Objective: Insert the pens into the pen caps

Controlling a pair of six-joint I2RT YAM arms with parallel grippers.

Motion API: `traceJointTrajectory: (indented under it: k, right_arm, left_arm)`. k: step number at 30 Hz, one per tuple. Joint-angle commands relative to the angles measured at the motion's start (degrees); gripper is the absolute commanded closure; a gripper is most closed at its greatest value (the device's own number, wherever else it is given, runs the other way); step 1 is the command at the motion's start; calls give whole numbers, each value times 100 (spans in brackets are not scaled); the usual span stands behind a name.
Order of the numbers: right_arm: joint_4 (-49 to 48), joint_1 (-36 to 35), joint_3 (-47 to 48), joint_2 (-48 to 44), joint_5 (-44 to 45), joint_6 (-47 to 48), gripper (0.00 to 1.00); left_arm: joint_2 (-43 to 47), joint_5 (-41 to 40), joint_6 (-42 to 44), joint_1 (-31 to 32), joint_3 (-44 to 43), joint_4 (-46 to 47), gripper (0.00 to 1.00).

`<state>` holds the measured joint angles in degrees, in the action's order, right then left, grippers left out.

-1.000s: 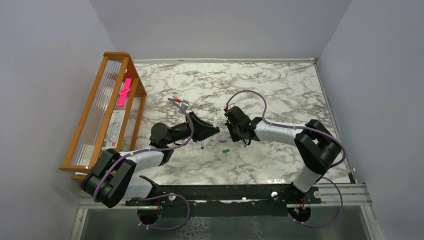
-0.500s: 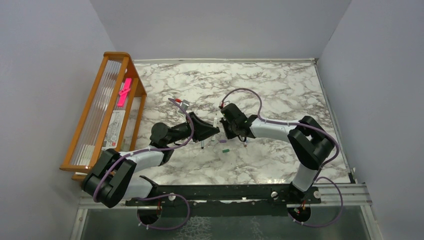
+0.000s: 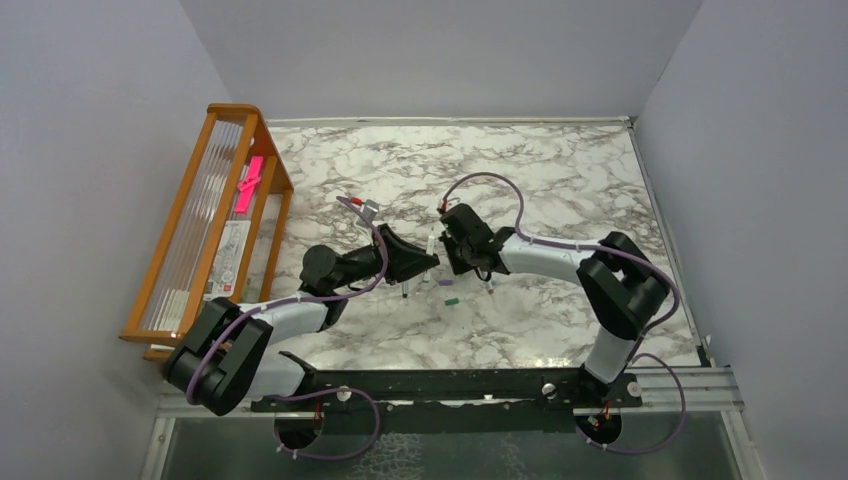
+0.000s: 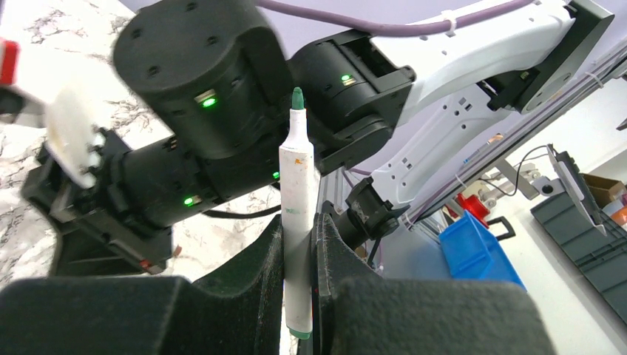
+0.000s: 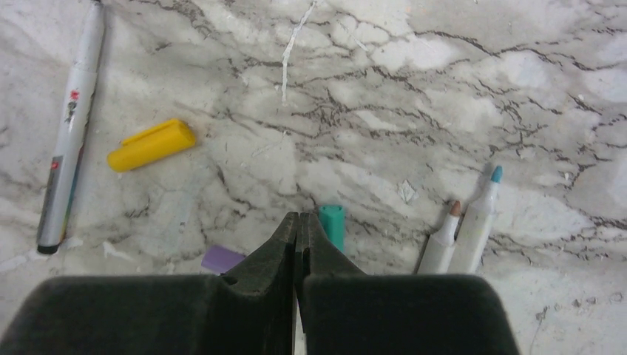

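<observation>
White pen (image 4: 297,177) in left pincer (image 4: 299,225) crowds right arm (image 4: 473,44).

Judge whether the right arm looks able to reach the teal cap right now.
Probably yes: the teal cap lies uncovered just beyond the right gripper, nothing between them. Its jaws are shut, though, so they must open first.

Four pens (image 4: 298,214) show, and three caps (image 5: 151,144): yellow, teal, purple.

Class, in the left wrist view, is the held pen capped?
No, the pen shows a bare green tip above the left tool.
</observation>
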<state>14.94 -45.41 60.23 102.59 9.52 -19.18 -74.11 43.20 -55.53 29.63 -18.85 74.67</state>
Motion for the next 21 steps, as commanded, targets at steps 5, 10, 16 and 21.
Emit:
traceJointTrajectory:
  k: [5, 10, 16, 21]
  right_arm:
    - [-215, 1, -342, -1078, 97, 38, 76]
    - [379, 2, -84, -607, 472, 12, 55]
    - [255, -1, -132, -391, 418, 4, 52]
    - [144, -3, -128, -209, 329, 14, 52]
  left_arm:
    - [83, -155, 155, -1, 23, 3, 100]
    - [79, -161, 173, -6, 33, 2, 100]
    - [87, -175, 192, 0, 57, 2, 100]
    - [123, -180, 203, 0, 77, -28, 100]
